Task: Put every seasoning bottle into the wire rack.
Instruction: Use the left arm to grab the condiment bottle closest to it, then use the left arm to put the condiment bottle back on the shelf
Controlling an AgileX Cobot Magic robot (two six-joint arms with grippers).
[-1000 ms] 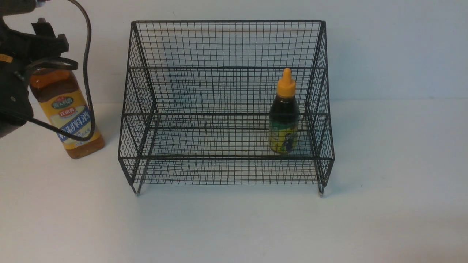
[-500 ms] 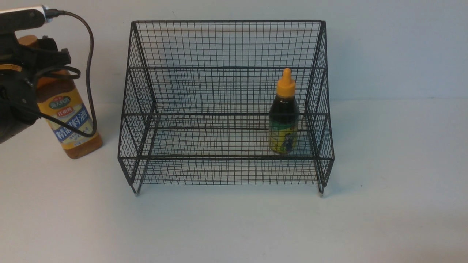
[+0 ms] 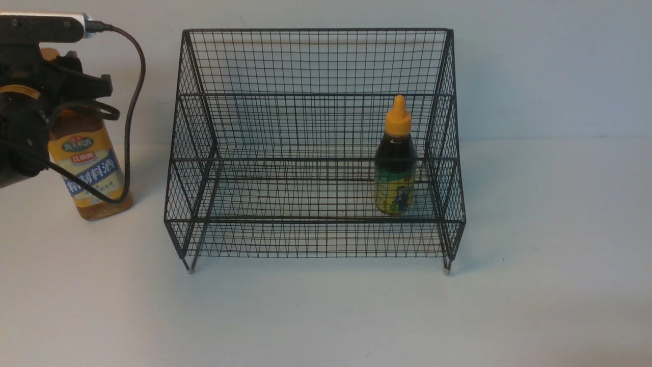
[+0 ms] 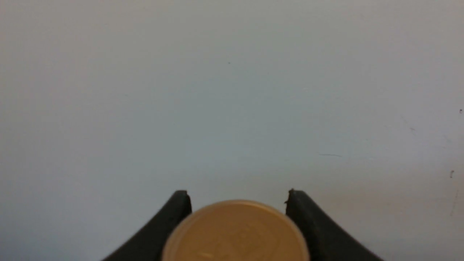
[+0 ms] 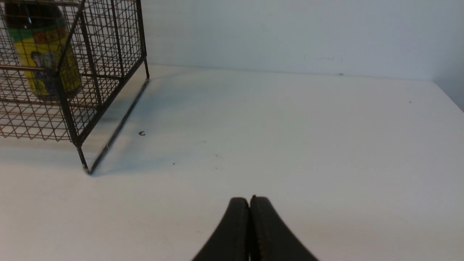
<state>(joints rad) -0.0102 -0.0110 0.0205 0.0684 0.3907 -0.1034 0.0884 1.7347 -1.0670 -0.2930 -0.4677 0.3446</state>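
Tall clear amber-liquid bottle [image 3: 90,158], gold-capped, left of black wire-mesh rack [image 3: 316,95]: probably heavy, stiff, slippery; best gripped at neck; left end effector [image 4: 235,197] half-closed around cap [image 4: 235,232], hold uncertain.

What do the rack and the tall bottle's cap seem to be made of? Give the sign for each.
Wire rack: likely metal wire with a matt black coating; thin, rigid, straight-lined grid. Tall bottle's cap: probably plastic, satin gold; smooth top with a faint moulded mark.
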